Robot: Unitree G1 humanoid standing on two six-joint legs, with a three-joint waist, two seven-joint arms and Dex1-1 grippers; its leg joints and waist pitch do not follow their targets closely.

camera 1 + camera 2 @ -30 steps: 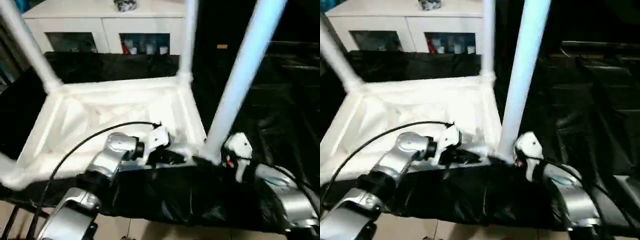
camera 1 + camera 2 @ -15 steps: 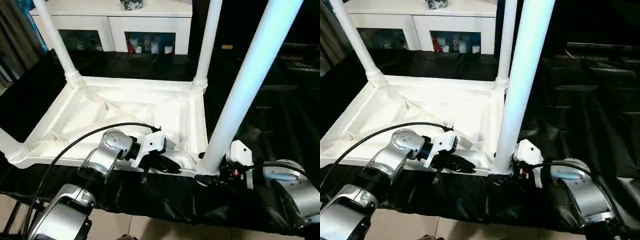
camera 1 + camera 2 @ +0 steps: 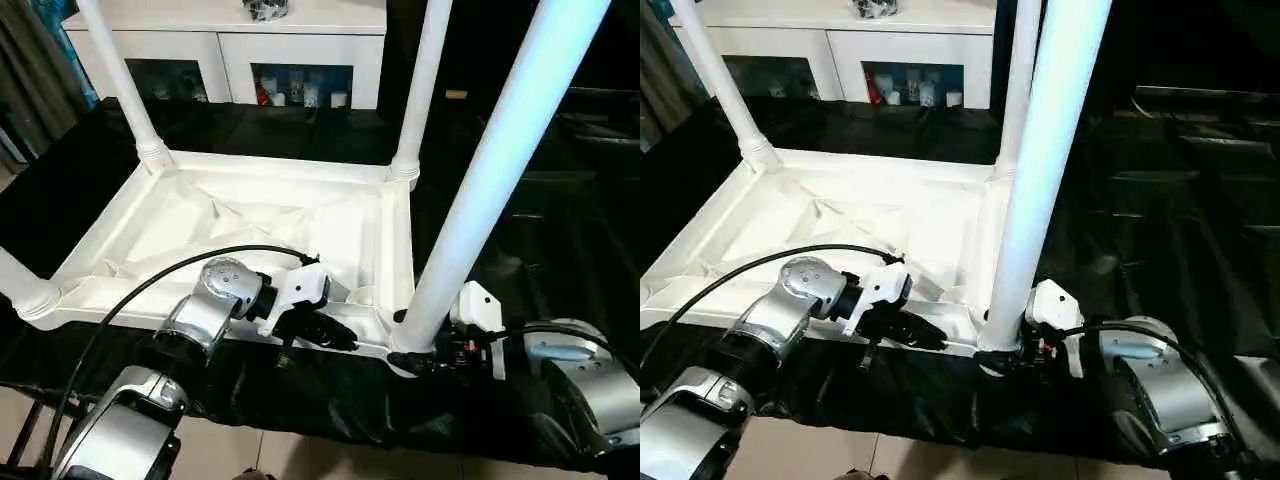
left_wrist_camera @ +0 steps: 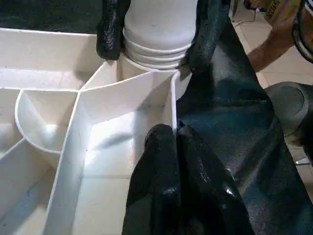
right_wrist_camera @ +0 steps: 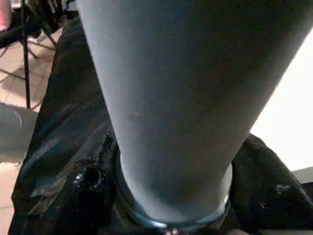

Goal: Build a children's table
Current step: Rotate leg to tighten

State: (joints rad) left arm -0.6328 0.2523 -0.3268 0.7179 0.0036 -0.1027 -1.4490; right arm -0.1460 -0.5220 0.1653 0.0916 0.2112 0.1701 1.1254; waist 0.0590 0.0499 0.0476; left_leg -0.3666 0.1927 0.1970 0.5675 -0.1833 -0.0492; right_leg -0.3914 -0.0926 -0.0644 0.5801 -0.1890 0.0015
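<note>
Seen from the head cameras, the children's table (image 3: 260, 215) lies upside down on a black sheet (image 3: 520, 240) covering the tabletop, ribbed underside facing up, with white legs standing in its corner sockets. The near right leg (image 3: 490, 170) rises steeply past the camera. The left claw (image 3: 335, 335) reaches over the table's near rim just beside that leg, and the right claw (image 3: 415, 355) sits at the leg's base. A white cabinet (image 3: 230, 45) with glass doors stands behind. In the left wrist view, the left claw (image 4: 175, 134) has its two black fingers (image 4: 159, 161) pressed together on the thin upright rim wall (image 4: 173, 105) of the table, next to the corner socket, where the right claw's fingers (image 4: 110, 29) flank the leg. In the right wrist view, the leg (image 5: 181, 98) runs between that claw's fingers, closed around its base collar above the black sheet.
</note>
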